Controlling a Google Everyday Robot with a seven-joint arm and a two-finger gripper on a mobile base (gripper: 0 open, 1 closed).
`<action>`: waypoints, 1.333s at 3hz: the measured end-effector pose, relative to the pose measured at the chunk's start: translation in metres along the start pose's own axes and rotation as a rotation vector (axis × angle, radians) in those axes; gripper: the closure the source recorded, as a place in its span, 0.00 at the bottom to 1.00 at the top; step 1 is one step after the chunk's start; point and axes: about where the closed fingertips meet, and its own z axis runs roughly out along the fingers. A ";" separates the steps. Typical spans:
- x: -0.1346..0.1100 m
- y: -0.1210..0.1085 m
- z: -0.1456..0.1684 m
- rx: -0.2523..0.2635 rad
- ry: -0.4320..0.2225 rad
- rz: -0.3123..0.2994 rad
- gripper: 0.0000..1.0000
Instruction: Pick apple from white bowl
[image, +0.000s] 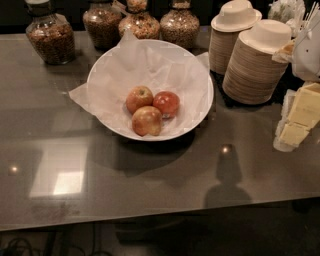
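Plainly the gripper is partly in sight at the right edge, pointing mostly down, though its opening can't be told, while the apple (166, 103) lies right of centre in the white bowl (199, 116) near the table's (150, 180) far edge.

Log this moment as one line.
gripper: partly in view | apple: unpicked, in white bowl | beside: two paler apples

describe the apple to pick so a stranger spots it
The gripper is partly in view; on the counter stands a wide white bowl, paper-lined, holding three apples. The apple is the rightmost one, glossy red; the two paler apples beside it are yellow-blushed.
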 end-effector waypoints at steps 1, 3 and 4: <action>0.000 0.000 0.000 0.000 0.000 0.000 0.00; -0.036 -0.012 0.002 0.018 -0.135 -0.087 0.00; -0.087 -0.012 0.008 0.025 -0.247 -0.228 0.00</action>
